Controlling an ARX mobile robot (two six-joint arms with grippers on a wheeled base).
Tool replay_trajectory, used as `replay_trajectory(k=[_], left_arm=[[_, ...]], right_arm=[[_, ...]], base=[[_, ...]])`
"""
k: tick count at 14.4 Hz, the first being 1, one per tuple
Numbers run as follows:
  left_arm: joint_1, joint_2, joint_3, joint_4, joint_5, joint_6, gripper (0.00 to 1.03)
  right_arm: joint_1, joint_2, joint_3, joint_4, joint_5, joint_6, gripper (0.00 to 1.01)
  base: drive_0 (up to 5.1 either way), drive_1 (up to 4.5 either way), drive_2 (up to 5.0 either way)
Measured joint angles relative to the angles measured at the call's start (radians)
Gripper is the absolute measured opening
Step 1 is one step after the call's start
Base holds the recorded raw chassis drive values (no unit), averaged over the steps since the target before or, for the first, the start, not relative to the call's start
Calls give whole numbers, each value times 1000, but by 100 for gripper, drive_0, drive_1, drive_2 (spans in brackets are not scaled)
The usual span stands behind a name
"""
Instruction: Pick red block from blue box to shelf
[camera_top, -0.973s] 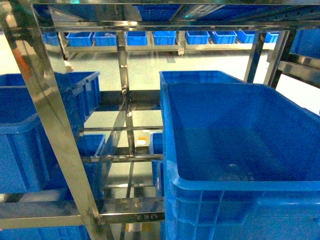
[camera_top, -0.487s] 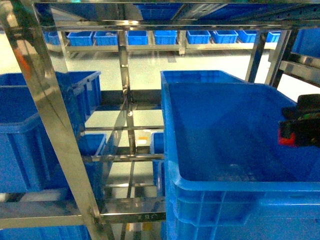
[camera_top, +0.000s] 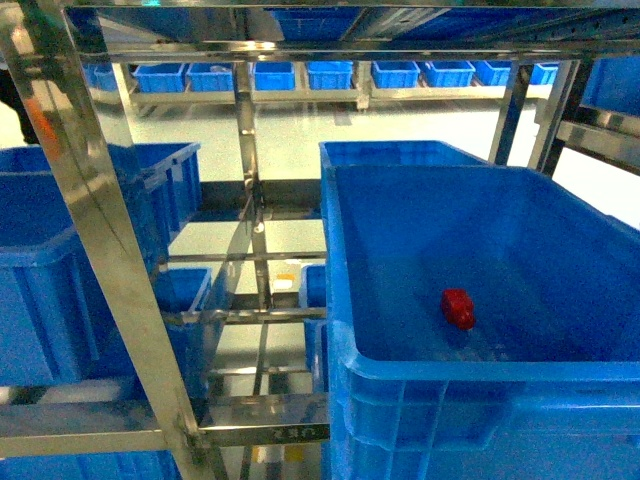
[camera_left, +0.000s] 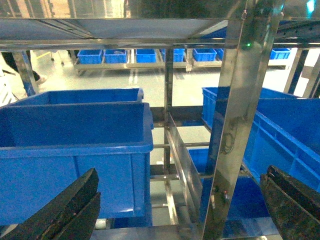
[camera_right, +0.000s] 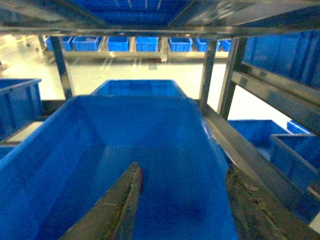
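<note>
Red block (camera_top: 458, 308) lies loose on the floor of the royal-blue crate (camera_top: 420, 375) at lower right of the head view, on the steel shelf (camera_top: 110, 270), so delivery looks done; right pincer (camera_right: 182, 207) about half open and empty, drawn back from it, left pincer (camera_left: 177, 210) wide.

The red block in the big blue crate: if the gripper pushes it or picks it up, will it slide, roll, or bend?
The red block looks small and glossy on the crate's smooth floor, so a push would probably make it slide. It looks like hard plastic, likely rigid and light. Its outline appears rounded here, so it might slip from a loose grip.
</note>
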Motion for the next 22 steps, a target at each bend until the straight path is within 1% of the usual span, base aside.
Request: replay_trajectory(k=[1,3,4,6,7,8,11,16,22], left_arm=[[0,0,0,0,0,0,98],[0,0,0,0,0,0,98],[0,0,0,0,0,0,98],[0,0,0,0,0,0,98],[0,0,0,0,0,0,98],[0,0,0,0,0,0,98],[0,0,0,0,0,0,98],[0,0,0,0,0,0,98],[0,0,0,0,0,0,98]], right_arm=[[-10,-38,-22,-29,-19,0,42],[-44,-145,-42,-87,-49,0,20],[-69,-237,-63,-163,-71,-4,1],[-95,-344,-86,-249,-100,-4,2],[-177,-426,-92,-319,-178,-4,2],[-185,-509,-97,-391,-185,-4,2],[-180,-642,-98,-511,-186,-4,2],[-180,-807,-98,-669,-186,-4,2],[-180,-915,-98,-777,-186,-4,2]], base=[[0,0,0],[0,0,0],[0,0,0],[0,0,0],[0,0,0],[0,0,0],[0,0,0],[0,0,0],[0,0,0]])
